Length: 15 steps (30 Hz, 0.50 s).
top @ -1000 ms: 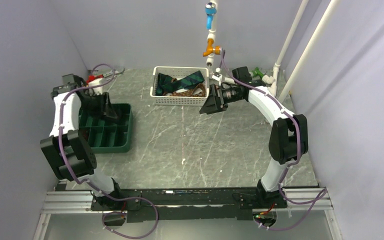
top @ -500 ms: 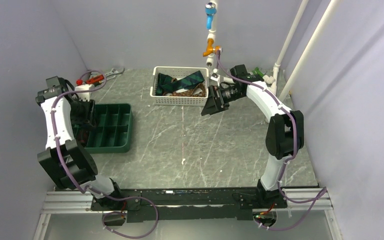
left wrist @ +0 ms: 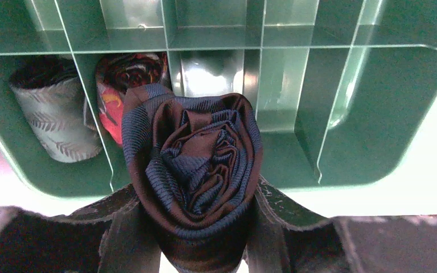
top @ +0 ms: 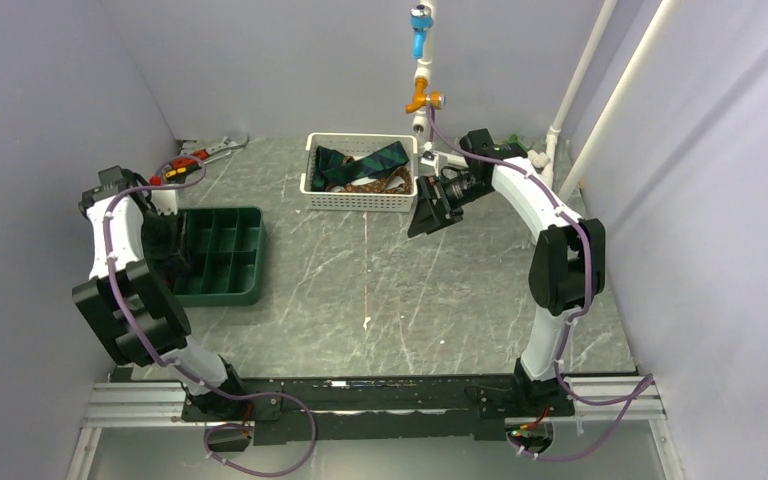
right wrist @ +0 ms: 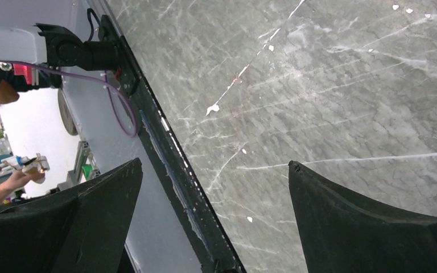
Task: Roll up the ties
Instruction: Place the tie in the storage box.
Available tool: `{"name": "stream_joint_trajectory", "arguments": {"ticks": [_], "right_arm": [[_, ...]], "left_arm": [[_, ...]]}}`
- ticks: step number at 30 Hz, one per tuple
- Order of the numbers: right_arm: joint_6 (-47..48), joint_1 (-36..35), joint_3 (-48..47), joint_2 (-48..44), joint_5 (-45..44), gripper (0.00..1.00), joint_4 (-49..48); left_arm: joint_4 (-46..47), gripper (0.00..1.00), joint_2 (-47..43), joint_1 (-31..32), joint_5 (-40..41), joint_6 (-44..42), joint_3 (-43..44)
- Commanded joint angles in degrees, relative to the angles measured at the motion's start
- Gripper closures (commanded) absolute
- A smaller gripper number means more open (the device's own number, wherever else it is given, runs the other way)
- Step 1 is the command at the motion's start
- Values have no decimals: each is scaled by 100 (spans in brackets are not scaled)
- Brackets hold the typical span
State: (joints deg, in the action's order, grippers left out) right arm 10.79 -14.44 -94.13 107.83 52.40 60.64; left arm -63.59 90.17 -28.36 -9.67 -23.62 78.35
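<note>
Grey marbled bench (top: 390, 290) fills the floor of a pale lilac booth. The left hand (left wrist: 196, 227) is closed about halfway on a rolled tie (left wrist: 193, 165), navy with brown stripes. Its two fingers press the coil's sides, and the spiral end faces the wrist camera.

Just beyond the roll lies a green divided tray (left wrist: 375, 114) at the left of the bench. A grey leaf-patterned roll (left wrist: 54, 122) and a red patterned roll (left wrist: 116, 85) sit in neighbouring compartments.

The step in hand looks like stowing this roll. It would go best into the bare compartment beside the red roll. The squeeze should be kept until the dividers take the coil's sides, then eased gently so the fabric does not spring loose.

The left arm is folded tight, its elbow high, and the hand sits at the tray's left edge.

More ties (top: 375, 160) lie loose in a white basket (top: 360, 198) at the far middle. The right arm reaches far and leftwards. Its right hand (top: 430, 210) is spread wide and holds nothing, just right of the basket.
</note>
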Motion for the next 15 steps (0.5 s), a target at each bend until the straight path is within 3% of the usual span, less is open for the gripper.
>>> {"name": "stream_joint_trajectory", "arguments": {"ticks": [1,15], "right_arm": [[270,-8,-362,91,-86,0,303],[294,-7,-379,185,-160,0,389]], "left_arm": [[444,100,154,-12,98,220,-117],[1124,100,114,352,90,547,-928]]}}
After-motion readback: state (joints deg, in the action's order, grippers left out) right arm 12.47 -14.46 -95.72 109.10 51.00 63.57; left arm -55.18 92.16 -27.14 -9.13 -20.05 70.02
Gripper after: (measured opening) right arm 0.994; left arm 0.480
